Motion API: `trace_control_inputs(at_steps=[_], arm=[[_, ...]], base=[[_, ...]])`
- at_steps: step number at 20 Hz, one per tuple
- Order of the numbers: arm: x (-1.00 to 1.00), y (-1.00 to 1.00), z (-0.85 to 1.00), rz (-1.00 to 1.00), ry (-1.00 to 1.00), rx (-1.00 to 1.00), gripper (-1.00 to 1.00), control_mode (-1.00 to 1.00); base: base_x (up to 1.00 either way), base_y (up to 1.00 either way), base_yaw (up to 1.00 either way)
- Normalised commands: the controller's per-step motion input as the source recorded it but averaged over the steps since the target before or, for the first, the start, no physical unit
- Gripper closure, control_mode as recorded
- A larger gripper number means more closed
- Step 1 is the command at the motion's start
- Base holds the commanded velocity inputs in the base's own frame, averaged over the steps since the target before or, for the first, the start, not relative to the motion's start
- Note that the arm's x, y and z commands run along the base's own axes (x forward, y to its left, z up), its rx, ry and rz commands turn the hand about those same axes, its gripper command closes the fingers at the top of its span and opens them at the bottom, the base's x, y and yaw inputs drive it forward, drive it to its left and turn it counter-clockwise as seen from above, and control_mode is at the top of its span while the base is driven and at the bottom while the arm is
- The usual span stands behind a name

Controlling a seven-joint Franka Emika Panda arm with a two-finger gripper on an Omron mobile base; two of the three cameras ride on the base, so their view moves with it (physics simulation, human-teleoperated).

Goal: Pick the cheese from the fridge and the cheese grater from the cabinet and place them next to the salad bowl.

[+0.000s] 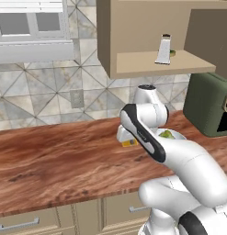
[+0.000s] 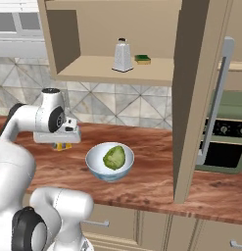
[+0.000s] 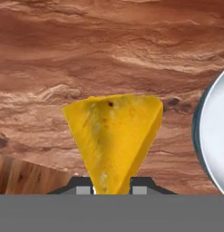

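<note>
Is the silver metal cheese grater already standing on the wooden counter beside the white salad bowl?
No, the silver metal cheese grater stands on the tan cabinet shelf, above the white salad bowl.

Glossy reddish wood-grain counter, perforated silver metal cheese grater, matt tan wooden cabinet
</note>
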Motion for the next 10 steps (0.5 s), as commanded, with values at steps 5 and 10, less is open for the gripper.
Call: trace_control_inputs(at_steps=[5, 10], arm=[[0.27, -0.02, -0.34, -0.01, 0.05, 0.0, 1.0, -1.0], [0.25, -0.02, -0.37, 0.0, 0.0, 0.01, 1.0, -1.0]], base=[[0.0, 0.0, 0.0], [0.0, 0.0, 0.0]])
